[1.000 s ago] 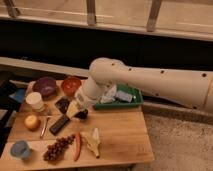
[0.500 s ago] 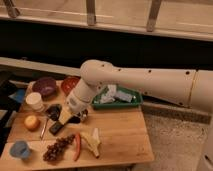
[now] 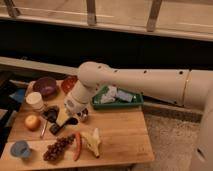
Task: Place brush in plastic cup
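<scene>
I have the gripper (image 3: 64, 120) well above the wooden bench (image 3: 120, 137), at its left-centre, the white arm (image 3: 135, 82) reaching in from the right. The fingers are clenched shut, and the brush (image 3: 60, 125) lies directly beneath and just in front of them, its dark handle slanting across the wood; from my screen I cannot confirm that they hold anything.

The plastic cup (image 3: 20, 149), light blue, sits well to the left of the fingers and nearer the front edge, with nothing in it that I can see. So the delivery is not yet made: the brush has yet to leave the bench, cross leftward and go into the cup.

Close around the fingers are a small steel cup (image 3: 83, 115) just to their right, an orange fruit (image 3: 32, 121) to their left, a white cup (image 3: 35, 100) behind that, and grapes (image 3: 57, 148), a red chilli (image 3: 77, 146) and a banana (image 3: 92, 142) in front. A green tray (image 3: 135, 102) lies well to the right.
</scene>
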{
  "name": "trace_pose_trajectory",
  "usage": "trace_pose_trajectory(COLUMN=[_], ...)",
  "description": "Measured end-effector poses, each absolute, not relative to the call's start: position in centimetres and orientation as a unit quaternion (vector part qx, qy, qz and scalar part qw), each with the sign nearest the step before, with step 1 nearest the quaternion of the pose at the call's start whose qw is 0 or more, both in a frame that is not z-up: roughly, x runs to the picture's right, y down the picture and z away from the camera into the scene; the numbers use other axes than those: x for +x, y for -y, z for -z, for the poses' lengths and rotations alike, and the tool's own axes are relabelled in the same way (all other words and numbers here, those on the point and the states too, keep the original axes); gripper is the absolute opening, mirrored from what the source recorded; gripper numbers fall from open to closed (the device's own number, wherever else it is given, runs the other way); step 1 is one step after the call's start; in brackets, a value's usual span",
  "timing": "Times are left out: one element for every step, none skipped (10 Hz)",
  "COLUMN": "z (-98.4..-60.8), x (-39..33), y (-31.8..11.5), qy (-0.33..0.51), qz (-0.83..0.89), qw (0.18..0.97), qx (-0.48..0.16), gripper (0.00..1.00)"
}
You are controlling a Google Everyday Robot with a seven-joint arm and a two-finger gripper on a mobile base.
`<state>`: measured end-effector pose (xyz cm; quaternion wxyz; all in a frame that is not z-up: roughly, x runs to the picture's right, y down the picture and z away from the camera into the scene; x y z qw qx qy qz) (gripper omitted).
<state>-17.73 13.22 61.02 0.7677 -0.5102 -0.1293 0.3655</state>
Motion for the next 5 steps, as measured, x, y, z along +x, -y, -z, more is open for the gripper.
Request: trace_pose_trajectory(z=[-61.2,-61.4,-61.8,-62.0,-62.4], x=[-18.4,-19.2,-19.8,-20.1,-20.7], y=[-13.8,-14.6,-15.1,-15.4,-15.8], qy=[0.130,0.133,0.135,0.138,0.143], qz=[-0.360,-0.352,-0.347,-0.342,-0.334], qw=[0.767,0.765,0.762,0.760,0.757], qx=[-0.514,-0.523,-0.530,-0.535,-0.543], gripper=[0.00,0.00,0.00,0.00,0.00])
